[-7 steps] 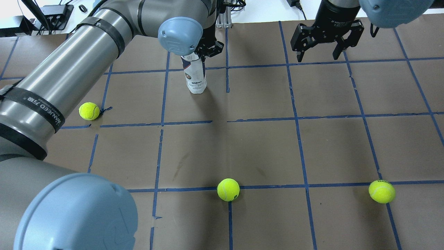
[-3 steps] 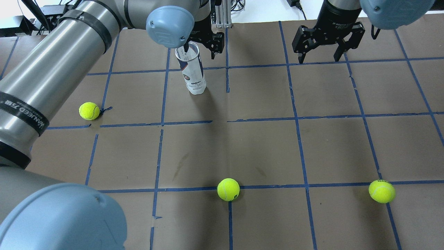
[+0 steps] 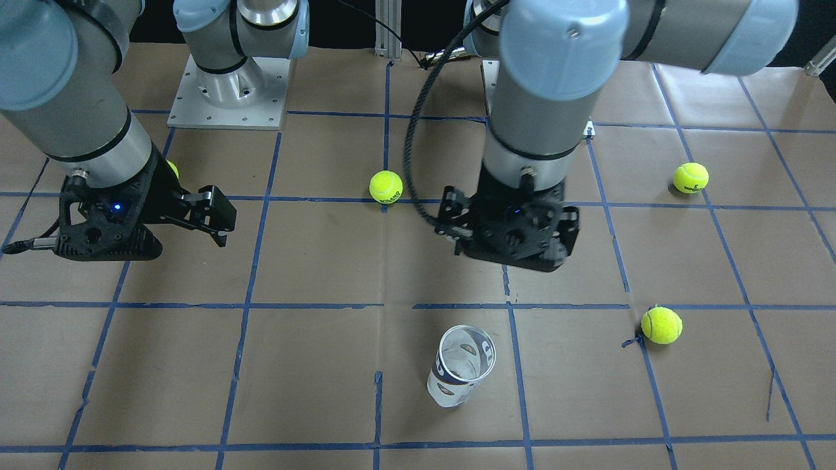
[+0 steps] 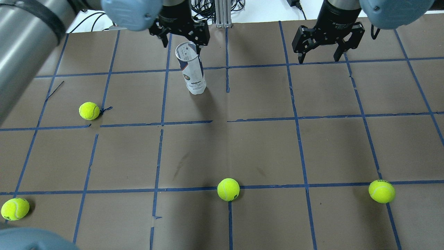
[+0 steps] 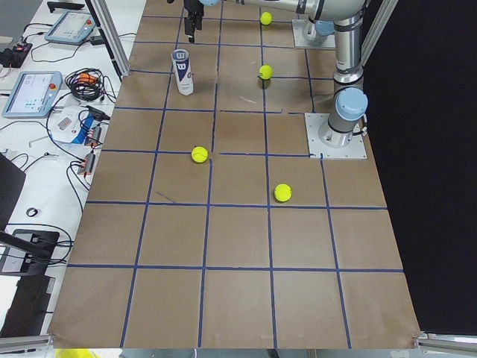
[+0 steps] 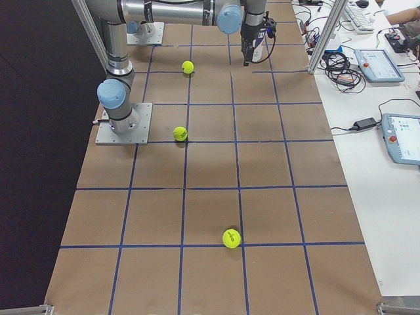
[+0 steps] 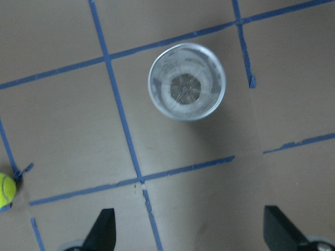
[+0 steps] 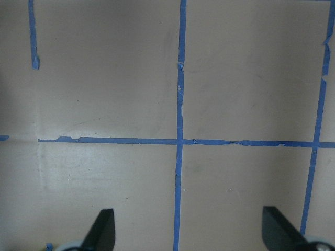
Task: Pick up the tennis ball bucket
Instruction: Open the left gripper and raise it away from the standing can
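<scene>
Seen from across the bench, the tennis ball bucket [image 3: 462, 365] stands upright and open-topped on the brown paper, near the front edge. The left gripper [image 3: 508, 230] hangs behind it, well apart, and the right gripper [image 3: 163, 215] hovers off to the side with its jaws spread.

From overhead, the tennis ball bucket [image 4: 191, 68] sits on the bench just in front of the left gripper [image 4: 180, 33], whose jaws are wide and hold nothing. The right gripper [image 4: 324, 43] is also wide and empty. Four tennis balls [image 4: 228, 189] lie scattered, none near the can.

Looking down from the left wrist, the can's silver rim [image 7: 187, 81] shows as a circle, off-centre from the two dark fingertips [image 7: 103, 230] at the bottom edge.

To lift well, the left gripper likely needs to centre on the can, descend with jaws either side of the wall, close gently on the thin plastic, then rise straight.
</scene>
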{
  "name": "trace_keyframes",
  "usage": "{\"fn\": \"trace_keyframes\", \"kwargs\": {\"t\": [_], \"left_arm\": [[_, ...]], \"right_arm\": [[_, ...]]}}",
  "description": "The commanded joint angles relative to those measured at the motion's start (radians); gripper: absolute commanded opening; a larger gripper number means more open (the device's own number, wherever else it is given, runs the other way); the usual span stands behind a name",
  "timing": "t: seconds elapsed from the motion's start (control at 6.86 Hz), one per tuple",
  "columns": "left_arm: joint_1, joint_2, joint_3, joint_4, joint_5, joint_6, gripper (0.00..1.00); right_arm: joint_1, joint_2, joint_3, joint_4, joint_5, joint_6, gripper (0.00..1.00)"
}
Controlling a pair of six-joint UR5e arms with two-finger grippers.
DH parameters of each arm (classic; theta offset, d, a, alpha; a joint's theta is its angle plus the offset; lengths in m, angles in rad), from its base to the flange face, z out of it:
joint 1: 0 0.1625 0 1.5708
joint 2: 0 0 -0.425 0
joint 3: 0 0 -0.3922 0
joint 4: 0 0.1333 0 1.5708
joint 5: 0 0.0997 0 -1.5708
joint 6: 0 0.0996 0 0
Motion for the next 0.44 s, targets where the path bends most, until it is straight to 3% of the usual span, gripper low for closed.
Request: {"fn": "trace_keyframes", "kwargs": {"t": [0.0, 0.29], "left_arm": [[0.101, 0.194, -0.097, -0.079, -0.025, 0.030, 1.00], [0.127, 0.230, -0.166, -0.076, -0.032, 0.003, 1.00]], "right_arm": [[0.000, 0.000, 0.000, 0.000, 0.001, -0.001, 1.00], [0.001, 0.001, 0.000, 0.001, 0.000, -0.001, 1.00]]}}
